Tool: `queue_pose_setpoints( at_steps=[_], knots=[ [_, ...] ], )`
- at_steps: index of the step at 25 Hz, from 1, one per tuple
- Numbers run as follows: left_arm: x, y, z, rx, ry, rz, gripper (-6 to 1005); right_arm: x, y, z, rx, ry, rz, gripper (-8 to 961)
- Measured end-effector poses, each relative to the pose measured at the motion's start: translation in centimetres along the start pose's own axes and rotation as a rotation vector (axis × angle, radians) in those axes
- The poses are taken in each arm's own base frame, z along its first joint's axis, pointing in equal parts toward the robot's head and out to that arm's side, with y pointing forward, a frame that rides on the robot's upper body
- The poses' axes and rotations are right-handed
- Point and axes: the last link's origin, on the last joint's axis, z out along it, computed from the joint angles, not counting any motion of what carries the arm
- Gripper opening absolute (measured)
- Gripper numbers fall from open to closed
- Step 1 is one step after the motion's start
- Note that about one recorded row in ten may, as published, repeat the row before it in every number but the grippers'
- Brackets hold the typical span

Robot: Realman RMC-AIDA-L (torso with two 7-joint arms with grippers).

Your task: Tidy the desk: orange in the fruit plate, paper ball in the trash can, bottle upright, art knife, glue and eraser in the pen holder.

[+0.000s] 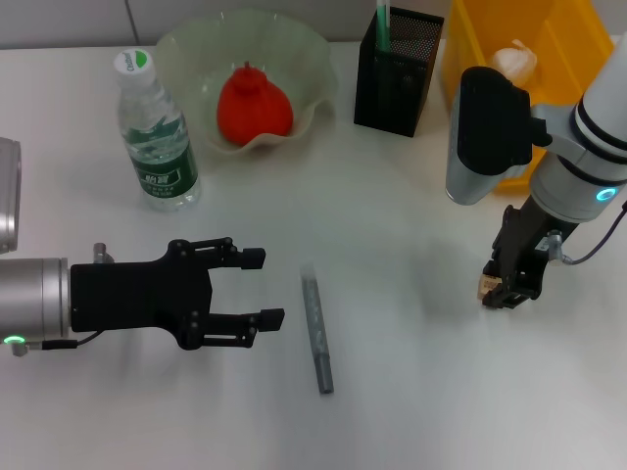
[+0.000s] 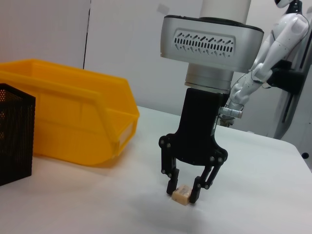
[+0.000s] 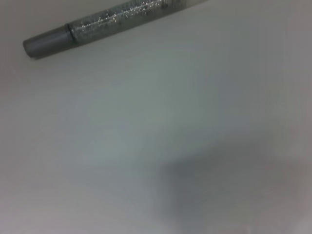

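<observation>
Head view shows the fruit plate [image 1: 318, 69] at the far edge of the desk [image 1: 392, 392], left of the pen holder [image 1: 397, 83], with the orange [image 1: 253, 106] sitting in it. The pen holder itself carries the glue [image 1: 382, 24], standing upright in its left corner. Right of the pen holder, the trash can [image 1: 563, 49] holds the paper ball [image 1: 514, 61]. The bottle [image 1: 155, 132] stands upright left of the fruit plate; its label print is too small for me to read.

My right claw [image 1: 505, 292] points straight down at the desk, nearer me than the trash can, and its fingers are pinched onto the eraser [image 2: 180, 194], which touches the desk surface; the left wrist view shows the tan block caught between the two tips. My left claw [image 1: 265, 288] lies level above the desk, well toward me from the bottle, fingers spread wide with nothing between them. The art knife [image 1: 317, 333] lies flat just beside the left claw's tips, toward my right claw.
</observation>
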Motion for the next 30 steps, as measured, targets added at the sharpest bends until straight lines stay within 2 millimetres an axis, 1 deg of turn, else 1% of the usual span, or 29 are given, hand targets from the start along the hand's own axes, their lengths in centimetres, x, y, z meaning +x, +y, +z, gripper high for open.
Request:
queue_pose_setpoints(
  at_steps=[4, 9, 13, 15, 19, 20, 21, 24, 25, 26, 29, 30],
  knots=[
    [0.0, 0.0, 0.0, 0.001, 0.0, -0.001, 802, 0.0, 0.0, 0.0, 0.0, 0.0, 0.001, 358],
    [0.0, 0.0, 0.0, 0.001, 0.0, -0.001, 802, 0.1, 0.0, -0.1, 0.004, -0.006, 0.007, 255],
    [0.0, 0.0, 0.0, 0.001, 0.0, -0.001, 802, -0.5, 0.1, -0.7, -0.005, -0.05, 0.011, 256],
    [-0.1, 0.0, -0.1, 0.001, 0.0, -0.002, 802, -0.8, 0.0, -2.1, -0.009, -0.108, 0.026, 256],
    [0.0, 0.0, 0.0, -0.001, 0.0, -0.002, 802, -0.9, -0.7, -5.8, 0.005, -0.255, 0.083, 257],
    [0.0, 0.0, 0.0, -0.001, 0.001, -0.002, 802, -0.9, -1.1, -7.5, 0.019, -0.328, 0.109, 258],
    [0.0, 0.0, 0.1, -0.002, 0.001, -0.001, 802, -0.9, -1.1, -7.5, 0.019, -0.328, 0.109, 258],
    [0.0, 0.0, 0.1, -0.003, 0.001, 0.0, 802, -0.7, -2.0, -9.9, 0.062, -0.441, 0.166, 259],
    [0.0, 0.0, 0.1, -0.003, 0.001, 0.001, 802, -0.7, -2.6, -10.8, 0.089, -0.495, 0.202, 259],
    [0.0, 0.0, 0.1, -0.003, 0.001, 0.002, 802, -0.7, -2.6, -10.8, 0.089, -0.495, 0.202, 259],
    [0.1, 0.0, 0.1, -0.004, 0.002, 0.003, 802, -0.9, -3.8, -11.8, 0.138, -0.571, 0.261, 260],
    [0.1, 0.0, 0.1, -0.004, 0.002, 0.003, 802, -1.0, -4.7, -12.2, 0.186, -0.612, 0.31, 260]
  ],
)
